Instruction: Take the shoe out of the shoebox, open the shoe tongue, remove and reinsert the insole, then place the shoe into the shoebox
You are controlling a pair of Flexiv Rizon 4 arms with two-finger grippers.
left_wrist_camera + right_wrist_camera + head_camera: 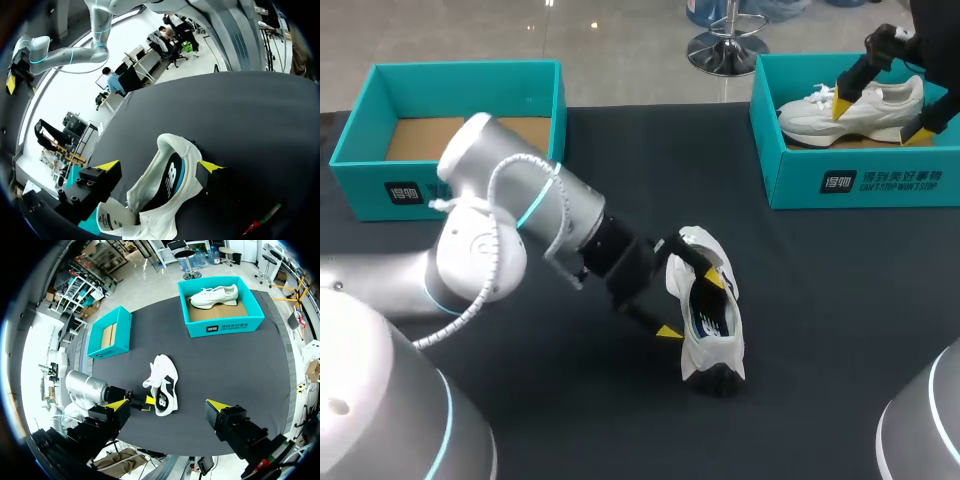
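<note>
Spanning the scene, tabletop [840, 300]: a black cloth surface carrying two teal boxes and a loose shoe.
Left arm [550, 215]: comes in from the near left corner and reaches toward the middle of the tabletop.
Shoeboxes: the empty shoebox [460, 66] sits at the far left corner. The second shoebox [860, 180] at the far right corner holds another shoe [860, 110].
Shoe [710, 320]: white, out of its box, lying near the middle of the tabletop, a little toward the near edge, opening facing up.
Left gripper [159, 167]: fingers spread wide with the shoe between them. One finger is against the shoe's side wall; the other looks just clear, so there is no clamp.
Right gripper [167, 405]: fingers wide apart, holding nothing, high over the tabletop.
Tongue [114, 220]: apparently folded back from the opening.
Insole [170, 182]: dark and lying inside the shoe.
Step in hand: probably repositioning the open left gripper for insole removal.
Doing it well: close on the side wall, not the tongue. Keep the opening upward, and bring the right gripper down to pinch the insole's edge.
</note>
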